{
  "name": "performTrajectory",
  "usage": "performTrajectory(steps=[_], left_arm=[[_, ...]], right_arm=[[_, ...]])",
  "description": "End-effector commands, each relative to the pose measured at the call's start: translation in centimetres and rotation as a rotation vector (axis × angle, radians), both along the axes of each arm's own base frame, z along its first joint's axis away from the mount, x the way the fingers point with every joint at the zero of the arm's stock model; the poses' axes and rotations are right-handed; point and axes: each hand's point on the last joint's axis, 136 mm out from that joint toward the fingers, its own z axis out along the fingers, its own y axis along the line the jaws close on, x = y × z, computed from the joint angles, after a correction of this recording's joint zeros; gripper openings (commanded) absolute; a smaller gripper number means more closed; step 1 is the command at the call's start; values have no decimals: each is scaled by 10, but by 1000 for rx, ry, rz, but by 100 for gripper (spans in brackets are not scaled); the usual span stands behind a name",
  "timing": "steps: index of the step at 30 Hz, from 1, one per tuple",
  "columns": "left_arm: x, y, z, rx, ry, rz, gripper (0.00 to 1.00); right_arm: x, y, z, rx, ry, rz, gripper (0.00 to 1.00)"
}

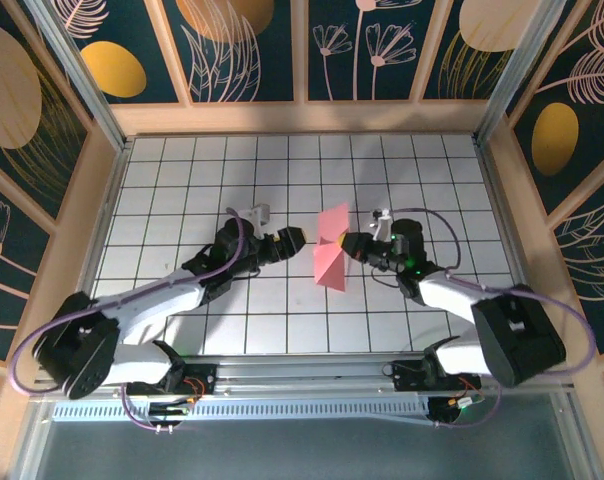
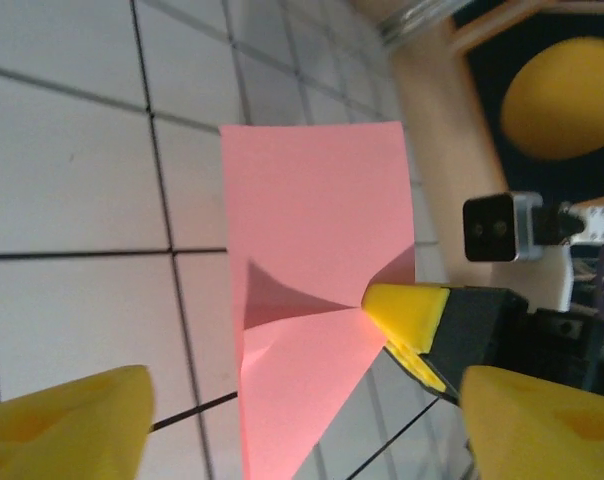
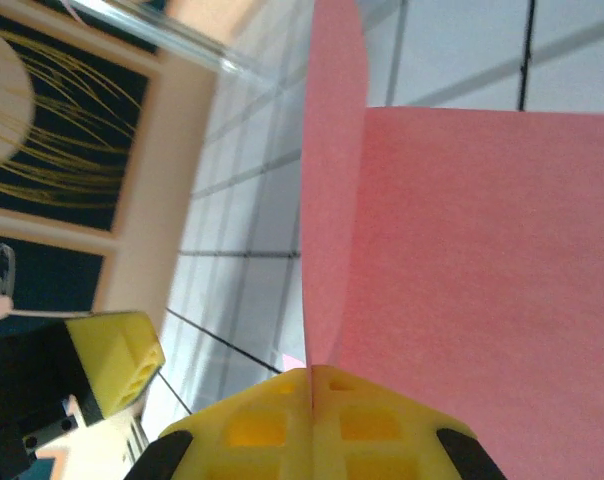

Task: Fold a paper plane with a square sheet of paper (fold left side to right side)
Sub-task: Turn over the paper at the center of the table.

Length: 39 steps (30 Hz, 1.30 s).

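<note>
Yellow pads [image 3: 252, 430] of the right claw [image 3: 312, 385] sit closest in the right wrist view, pressed together and gripping the square sheet of paper [image 1: 329, 265] at its 3 o'clock edge. One pink flap stands up edge-on from the pinch, the other spreads flat-faced toward 1 o'clock. In the top view the sheet is near the middle of the table [image 1: 182, 180], partly folded and not lying flat, its far part tilted up toward 12 o'clock and a point toward 6. Left claw [image 1: 295, 238] is at the sheet's 9 o'clock side, just beside it but not touching, jaws spread wide with nothing in them. In the left wrist view its two pads frame the pink sheet from below, and creases fan out from the right claw's pinch point. Step, as I read it: the left-to-right fold is mid-way, with the right claw holding the paper and the crease not yet pressed down. Next move likely needs the raised flap laid down with edges matched, then the fold flattened while one claw pins it. The paper is thin, so it could buckle or slip at the pinch.
</note>
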Motion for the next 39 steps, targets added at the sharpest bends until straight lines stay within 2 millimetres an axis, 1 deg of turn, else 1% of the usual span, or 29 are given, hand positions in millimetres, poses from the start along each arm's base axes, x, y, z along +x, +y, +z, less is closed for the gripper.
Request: performTrajectory(steps=[1,3,4,6,8,10,11,13,16,19,23,26,29,39], left_arm=[[-1,13,34,-53,-81,41,90],[-7,12,64,-129,-154,20,96],[-10,11,77,-165,-185,4,99],[-20,7,106,-256,-253,-52,99],[-31,-1,130,-344,-299,-131,99],[-42,-8,149,-429,-332,-209,99],[-46,-12,156,-465,-343,-246,99],[-49,-20,159,-503,-335,-299,99],[-50,-35,154,-528,-298,-370,98],[-53,-44,154,-564,-289,-419,97],[-60,-61,157,-563,-289,-489,96],[-60,-67,156,-554,-285,-498,94],[-58,-68,155,-558,-279,-493,89],[-51,-68,151,-535,-259,-451,63]], right_arm=[[6,-13,45,60,-100,-25,0],[4,-22,77,121,-164,-36,0],[3,-25,89,145,-188,-39,0],[-1,-31,117,196,-243,-39,0],[-6,-34,144,243,-284,-37,0],[-12,-33,166,288,-319,-17,0],[-15,-32,176,313,-329,-4,0],[-20,-31,192,365,-344,19,0],[-25,-28,209,428,-354,48,0],[-28,-22,217,448,-353,72,0],[-28,-12,217,448,-335,95,0],[-29,-5,216,452,-326,112,0],[-29,-2,217,455,-324,122,0],[-31,0,215,453,-312,133,0]])
